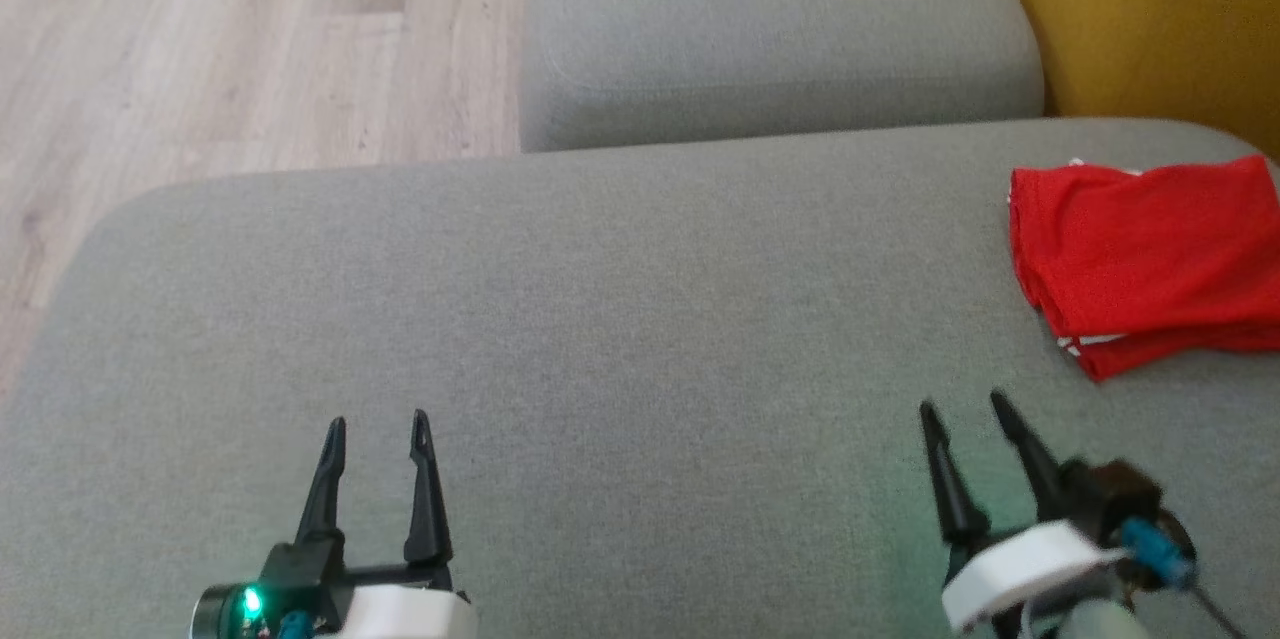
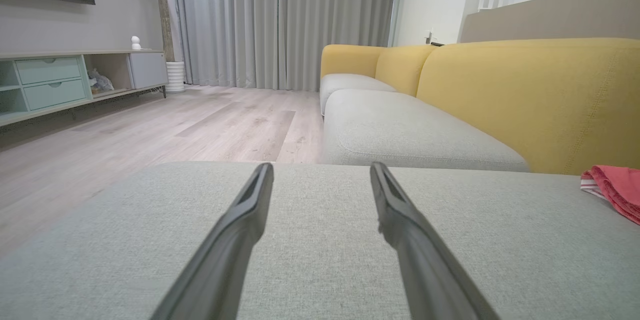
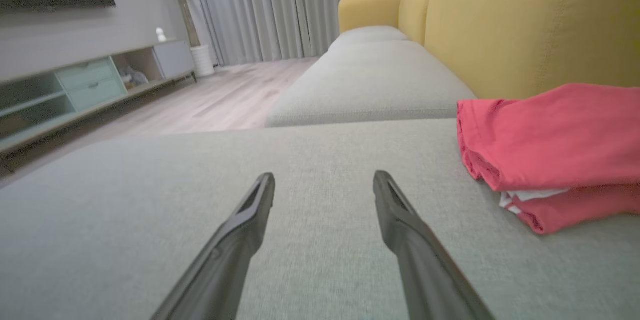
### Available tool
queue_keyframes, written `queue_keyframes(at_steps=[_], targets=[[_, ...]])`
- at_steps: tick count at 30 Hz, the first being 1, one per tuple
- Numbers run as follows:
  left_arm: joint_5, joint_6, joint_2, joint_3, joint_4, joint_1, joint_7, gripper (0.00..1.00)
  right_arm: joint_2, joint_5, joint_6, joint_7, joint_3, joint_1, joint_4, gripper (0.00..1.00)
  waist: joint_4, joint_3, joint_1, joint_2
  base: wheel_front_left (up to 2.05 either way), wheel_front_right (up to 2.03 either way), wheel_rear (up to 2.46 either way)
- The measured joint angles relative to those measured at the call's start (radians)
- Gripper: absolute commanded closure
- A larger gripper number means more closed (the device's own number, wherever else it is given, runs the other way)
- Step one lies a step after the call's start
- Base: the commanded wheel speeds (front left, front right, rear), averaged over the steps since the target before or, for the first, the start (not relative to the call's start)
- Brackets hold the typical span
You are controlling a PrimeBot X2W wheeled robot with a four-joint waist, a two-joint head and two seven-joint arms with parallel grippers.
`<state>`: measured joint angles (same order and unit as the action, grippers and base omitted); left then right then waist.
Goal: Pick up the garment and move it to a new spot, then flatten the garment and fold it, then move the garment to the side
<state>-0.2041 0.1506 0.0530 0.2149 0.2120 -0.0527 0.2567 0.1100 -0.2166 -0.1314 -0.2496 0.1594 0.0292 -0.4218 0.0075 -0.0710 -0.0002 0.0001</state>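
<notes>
The red garment (image 1: 1140, 259) lies folded in a thick stack at the right edge of the grey cushion (image 1: 600, 299), a white-striped hem showing at its near corner. The right wrist view has the garment (image 3: 555, 149) close on the right, and the left wrist view catches its edge (image 2: 617, 190) at far right. My left gripper (image 1: 378, 427) hovers open over the cushion at lower left, nothing between its fingers. My right gripper (image 1: 965, 409) is open too, empty, a little short and left of the garment.
A second grey seat cushion (image 1: 770, 29) lies beyond, with the yellow sofa back (image 1: 1150, 9) at the right. Pale wood floor (image 1: 220, 39) runs along the left. A low TV cabinet (image 2: 60, 79) and curtains (image 2: 280, 19) stand across the room.
</notes>
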Motion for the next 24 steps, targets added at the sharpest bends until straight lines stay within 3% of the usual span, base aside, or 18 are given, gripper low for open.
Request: queue_keyframes(at_steps=[6, 21, 22, 24], targets=[[0.021, -0.007, 0.000, -0.029, 0.000, -0.029, 0.000, 0.00, -0.031, 0.055, 0.000, 0.000, -0.018, -0.042, 0.043, 0.00, 0.008, -0.027, 0.0001, 0.0000, 0.00, 0.00, 0.00], [0.048, -0.019, 0.000, -0.054, 0.000, -0.039, 0.000, 0.00, -0.058, 0.048, 0.000, 0.000, -0.044, -0.064, 0.068, 0.00, -0.022, -0.031, 0.0003, 0.0000, 0.00, 0.00, 0.00], [0.047, -0.019, 0.000, -0.052, 0.013, -0.040, 0.000, 1.00, -0.058, 0.048, 0.000, 0.000, -0.043, -0.066, 0.055, 1.00, -0.022, -0.031, 0.0003, 0.0000, 0.00, 0.00, 0.00], [0.047, -0.019, -0.001, -0.051, 0.047, -0.050, 0.000, 1.00, -0.058, 0.048, 0.000, 0.003, -0.042, -0.081, 0.024, 1.00, -0.023, -0.031, 0.0003, 0.0000, 0.00, 0.00, 0.00]])
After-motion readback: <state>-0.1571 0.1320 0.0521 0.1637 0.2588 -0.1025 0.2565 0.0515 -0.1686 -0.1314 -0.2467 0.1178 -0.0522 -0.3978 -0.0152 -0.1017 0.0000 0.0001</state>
